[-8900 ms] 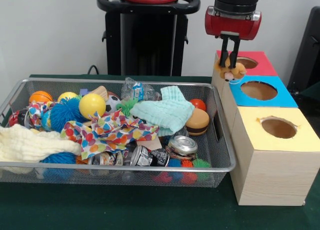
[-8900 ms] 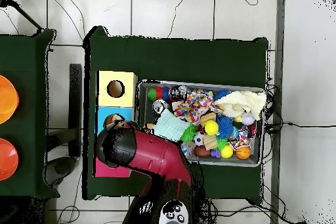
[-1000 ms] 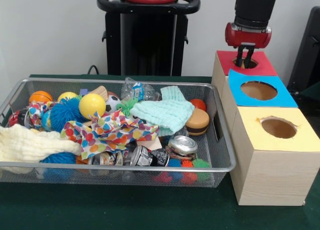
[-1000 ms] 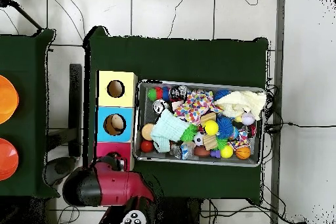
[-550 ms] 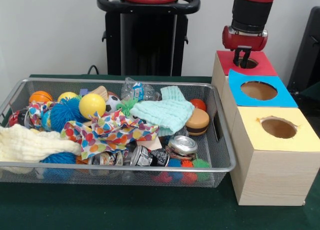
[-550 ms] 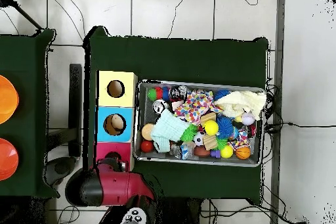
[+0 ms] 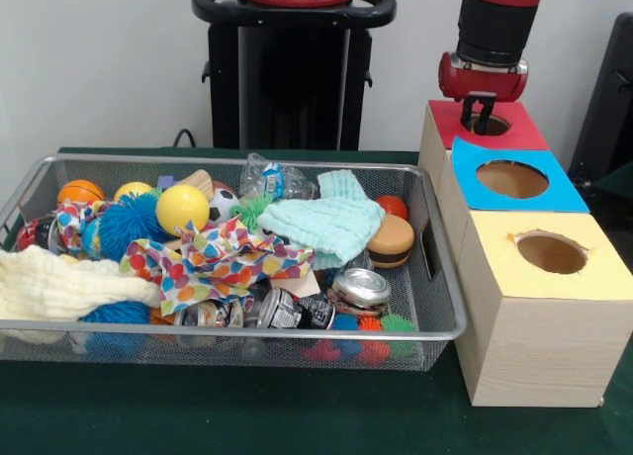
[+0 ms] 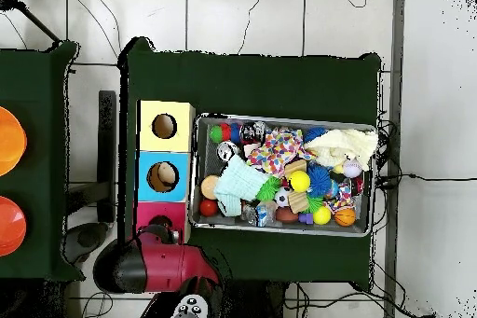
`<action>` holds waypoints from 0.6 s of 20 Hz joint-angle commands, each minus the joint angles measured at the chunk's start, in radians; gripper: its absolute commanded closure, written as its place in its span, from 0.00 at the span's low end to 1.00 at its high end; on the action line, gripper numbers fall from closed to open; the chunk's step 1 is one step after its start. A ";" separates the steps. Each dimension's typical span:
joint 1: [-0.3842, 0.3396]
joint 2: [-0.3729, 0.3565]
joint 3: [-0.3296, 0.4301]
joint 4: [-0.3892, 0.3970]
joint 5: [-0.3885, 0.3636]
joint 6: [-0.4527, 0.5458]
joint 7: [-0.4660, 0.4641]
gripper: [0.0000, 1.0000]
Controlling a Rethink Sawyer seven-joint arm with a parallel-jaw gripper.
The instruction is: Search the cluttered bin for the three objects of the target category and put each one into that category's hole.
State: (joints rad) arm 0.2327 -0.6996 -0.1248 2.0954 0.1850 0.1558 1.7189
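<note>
- The hole [image 7: 489, 125], ringed in red card, sits at the upper right of the front view, on the farthest section of the pale wood box [image 7: 539, 351].
- The claw [image 7: 480, 110] reaches down into that hole, its dark fingers close together with nothing between them; whether they are fully clenched I cannot tell.
- No plush animal shows in either view.
- The bin [image 7: 297, 330] fills the left and centre, heaped with a mint cloth [image 7: 326, 223], a spotted cloth [image 7: 213, 262], a yellow ball [image 7: 182, 208] and a toy burger [image 7: 392, 239].
- Everything rests on the green desk [image 7: 247, 415].
</note>
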 commanded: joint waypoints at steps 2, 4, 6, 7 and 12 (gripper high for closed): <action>-0.020 0.012 0.063 0.037 0.005 -0.069 0.210 1.00; -0.017 0.013 0.061 0.035 0.007 -0.067 0.211 1.00; -0.014 0.015 0.058 0.032 0.009 -0.063 0.212 1.00; -0.012 0.015 0.058 0.030 0.011 -0.057 0.212 1.00; -0.019 0.007 0.068 0.044 0.009 -0.059 0.210 0.00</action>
State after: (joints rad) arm 0.2415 -0.7024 -0.1081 2.0951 0.1860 0.1458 1.7201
